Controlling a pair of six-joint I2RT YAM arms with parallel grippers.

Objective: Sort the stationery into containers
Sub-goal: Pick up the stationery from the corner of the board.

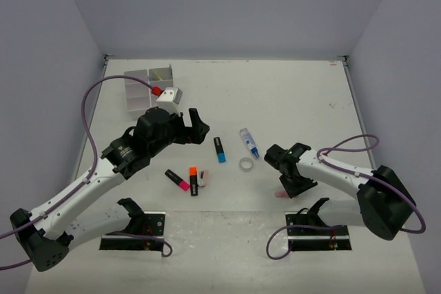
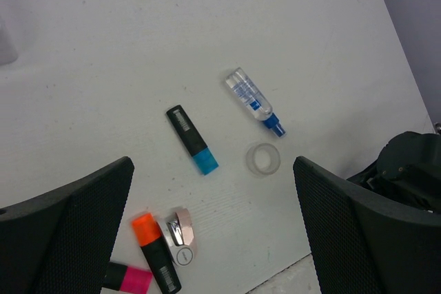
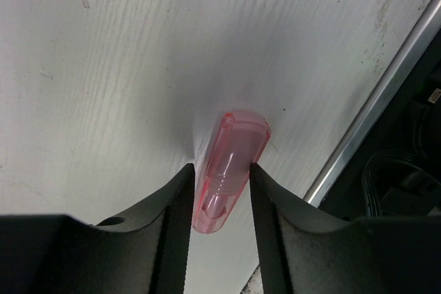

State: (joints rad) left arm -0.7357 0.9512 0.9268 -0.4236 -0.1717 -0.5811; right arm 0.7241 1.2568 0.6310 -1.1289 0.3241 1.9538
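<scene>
The divided white tray (image 1: 147,86) stands at the back left. My left gripper (image 1: 196,127) is open and empty, hovering above the table behind the loose items (image 2: 212,194). Below it lie a blue-ended highlighter (image 2: 192,140), a clear tape ring (image 2: 263,159), a blue-capped tube (image 2: 253,101), an orange-ended highlighter (image 2: 156,253), a pink-ended highlighter (image 2: 128,277) and a small pinkish stapler. My right gripper (image 3: 220,170) is low near the table's front edge, its fingers part open around a translucent pink cap-shaped piece (image 3: 236,139) that rests on the table.
A metal rail (image 3: 375,108) marks the table's front edge just right of the right gripper. The right arm's cable loops at the right (image 1: 358,144). The highlighters (image 1: 194,178) cluster in front of the left arm.
</scene>
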